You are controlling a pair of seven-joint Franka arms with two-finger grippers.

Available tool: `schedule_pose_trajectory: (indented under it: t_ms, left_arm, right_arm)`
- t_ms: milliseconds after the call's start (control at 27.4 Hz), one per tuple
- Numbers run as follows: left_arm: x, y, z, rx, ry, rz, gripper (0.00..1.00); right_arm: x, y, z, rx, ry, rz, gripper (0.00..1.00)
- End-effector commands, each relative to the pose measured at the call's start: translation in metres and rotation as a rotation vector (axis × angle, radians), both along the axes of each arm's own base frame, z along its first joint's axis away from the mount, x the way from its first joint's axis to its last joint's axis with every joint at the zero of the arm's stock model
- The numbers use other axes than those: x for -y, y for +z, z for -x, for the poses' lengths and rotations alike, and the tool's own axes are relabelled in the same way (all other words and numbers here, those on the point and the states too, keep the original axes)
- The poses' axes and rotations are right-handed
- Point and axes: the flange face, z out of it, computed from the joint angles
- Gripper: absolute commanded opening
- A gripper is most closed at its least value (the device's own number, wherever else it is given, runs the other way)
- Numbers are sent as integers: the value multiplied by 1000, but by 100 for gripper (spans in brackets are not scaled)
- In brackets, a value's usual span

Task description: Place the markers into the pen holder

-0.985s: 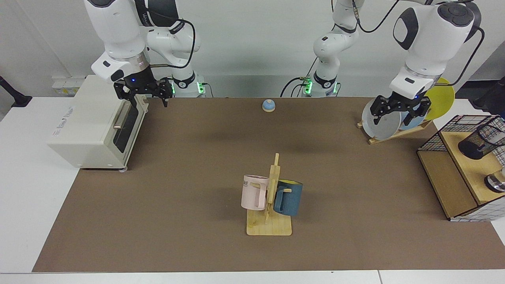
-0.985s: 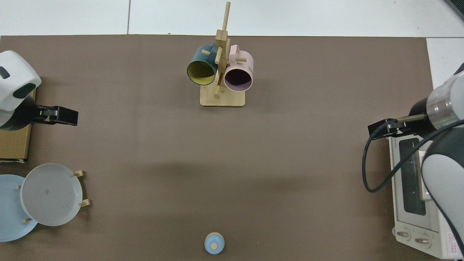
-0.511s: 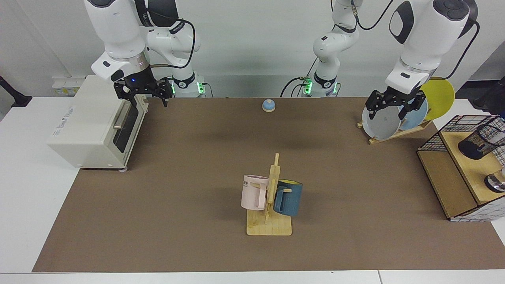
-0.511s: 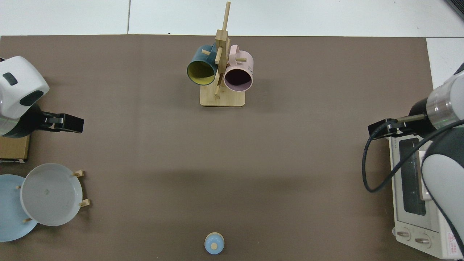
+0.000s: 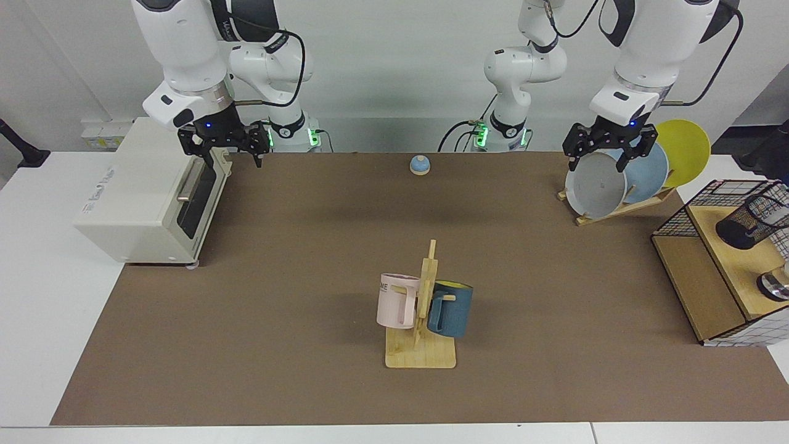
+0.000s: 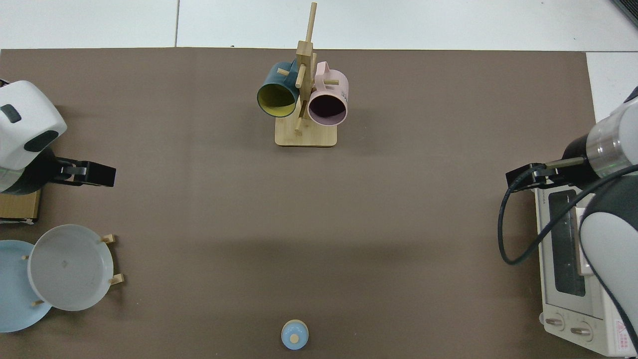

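Note:
The pen holder (image 5: 753, 220), a black wire-mesh cup, lies tilted on the upper shelf of the wooden box (image 5: 696, 283) at the right edge of the facing view. It is outside the top view. No markers show in either view. My left gripper (image 5: 596, 161) hangs open and empty above the plate rack, well to the left of the holder; in the top view this left gripper (image 6: 94, 174) is at the left edge. My right gripper (image 5: 223, 151) waits open and empty over the toaster oven's front; the top view has the right gripper (image 6: 523, 178) at the right.
A plate rack (image 5: 616, 209) holds a grey plate (image 5: 595, 185), a blue one and a yellow one. A mug tree (image 5: 422, 308) with a pink and a blue mug stands mid-table. A toaster oven (image 5: 148, 197) sits at the left, and a small blue knob (image 5: 419, 164) at the back.
My left gripper has risen and drifted away from the wooden box, toward the back of the table above the plates. The right arm has not moved.

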Motion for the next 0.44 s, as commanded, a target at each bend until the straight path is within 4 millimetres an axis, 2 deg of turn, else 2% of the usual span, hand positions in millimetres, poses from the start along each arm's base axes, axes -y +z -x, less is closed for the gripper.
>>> schedule_pose_trajectory:
  t_ms: [0,401]
  left_arm:
    - [-3,4,5,-13,-24,56,100]
    - [-4,6,5,-7,-27,76,100]
  right_arm:
    - [3,-1,2,-5,21,-22,100]
    - [3,-1,2,-5,21,-22,100]
